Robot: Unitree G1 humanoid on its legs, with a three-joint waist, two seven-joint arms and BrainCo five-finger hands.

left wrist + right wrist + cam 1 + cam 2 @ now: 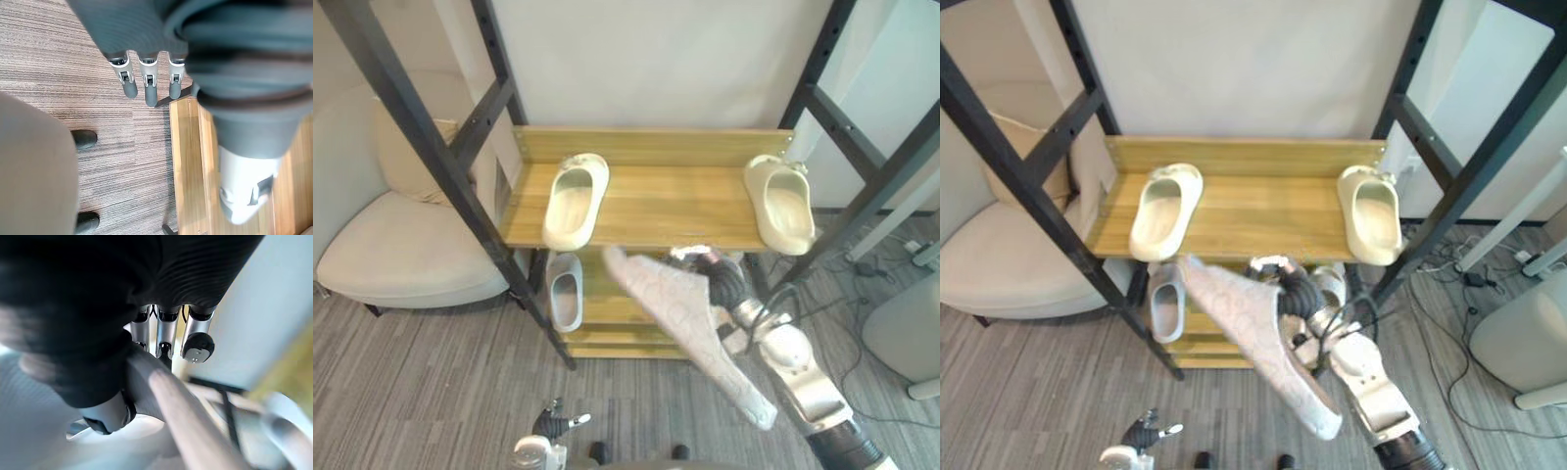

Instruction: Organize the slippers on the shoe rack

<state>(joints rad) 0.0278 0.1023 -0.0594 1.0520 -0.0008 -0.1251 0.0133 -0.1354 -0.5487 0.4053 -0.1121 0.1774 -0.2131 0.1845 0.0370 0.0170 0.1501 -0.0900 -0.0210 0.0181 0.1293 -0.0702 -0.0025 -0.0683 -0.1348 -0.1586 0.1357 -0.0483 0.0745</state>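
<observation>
Slipper (690,328) between fingers (165,330) of right hand (724,281), just before shoe rack (646,211).

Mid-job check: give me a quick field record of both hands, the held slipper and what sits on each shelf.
right hand: shut on white slipper, held out in front of the shoe rack
left hand: open, low, holding nothing
top shelf: left cream slipper and right cream slipper, at opposite ends, middle bare
lower shelf: grey slipper at the left end
beside rack: armchair on the robot's left
</observation>
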